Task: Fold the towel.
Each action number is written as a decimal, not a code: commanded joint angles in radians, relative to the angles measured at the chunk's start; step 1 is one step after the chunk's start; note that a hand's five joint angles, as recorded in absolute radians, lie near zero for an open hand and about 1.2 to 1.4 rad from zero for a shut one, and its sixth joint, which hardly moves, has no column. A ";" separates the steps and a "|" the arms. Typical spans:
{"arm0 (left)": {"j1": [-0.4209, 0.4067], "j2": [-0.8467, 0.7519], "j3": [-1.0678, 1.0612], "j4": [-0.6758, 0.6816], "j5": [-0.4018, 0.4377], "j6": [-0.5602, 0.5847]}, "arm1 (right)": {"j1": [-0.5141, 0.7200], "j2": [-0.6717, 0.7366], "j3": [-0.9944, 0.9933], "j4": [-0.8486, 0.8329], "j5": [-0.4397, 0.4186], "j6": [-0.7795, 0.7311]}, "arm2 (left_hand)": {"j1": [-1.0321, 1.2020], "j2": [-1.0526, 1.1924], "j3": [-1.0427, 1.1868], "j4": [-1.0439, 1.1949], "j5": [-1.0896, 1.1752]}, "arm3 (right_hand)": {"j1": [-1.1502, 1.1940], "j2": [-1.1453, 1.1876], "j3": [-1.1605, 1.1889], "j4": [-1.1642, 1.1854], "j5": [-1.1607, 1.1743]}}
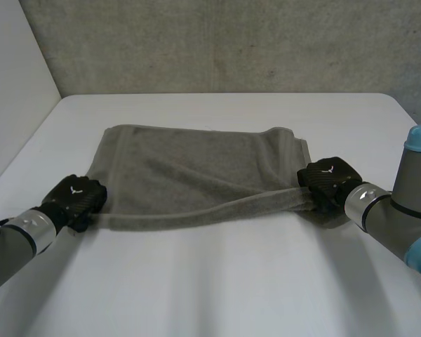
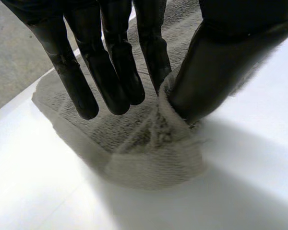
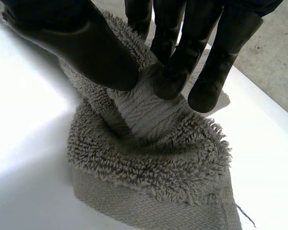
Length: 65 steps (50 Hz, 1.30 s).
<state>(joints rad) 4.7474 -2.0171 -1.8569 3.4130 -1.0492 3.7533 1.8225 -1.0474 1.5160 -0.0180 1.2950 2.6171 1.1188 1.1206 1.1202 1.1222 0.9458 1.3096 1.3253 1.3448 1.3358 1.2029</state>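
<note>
Towel [image 1: 196, 168] corners sit clamped in both sets of fingers. In the left wrist view the left hand's thumb [image 2: 216, 72] and nearest finger squeeze a raised tuft of the towel's near left corner, while the other fingers [image 2: 110, 72] hang straight just above the pile. In the right wrist view the right hand's thumb [image 3: 81, 48] and fingers [image 3: 177, 62] close together on a thick ridge of the near right corner, with loose loops bunched below them.

Outward from there, the left hand [image 1: 76, 200] and right hand [image 1: 328, 179] stand at the two ends of the towel's near edge. That edge runs between them as a slightly sagging band just off the white desk [image 1: 217, 281]. The rest of the grey towel lies flat beyond it, across the middle of the desk, its far right corner a little rumpled.

The step in hand looks like carrying the near edge over to the far edge. To do it well, both hands should probably rise together, travel level with the band taut, and land the near corners squarely on the far ones.

The head view gives the towel's whole outline and the spacing of the hands. The wrist views add how much cloth each pinch holds; the left pinch seems thin and could slip.
</note>
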 commanded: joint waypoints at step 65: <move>0.040 0.123 -0.022 -0.043 -0.003 -0.116 | -0.115 -0.059 -0.011 0.107 -0.089 -0.078 | 0.277 0.276 0.276 0.274 0.276 | -0.438 -0.454 -0.473 -0.464 -0.506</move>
<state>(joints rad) 4.7891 -1.8955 -1.8747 3.3701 -1.0523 3.6376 1.7095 -1.1067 1.5061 0.0856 1.2429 2.5422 1.3585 1.3867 1.3862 1.3894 1.1956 1.0686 1.0642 1.0693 1.0658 0.8893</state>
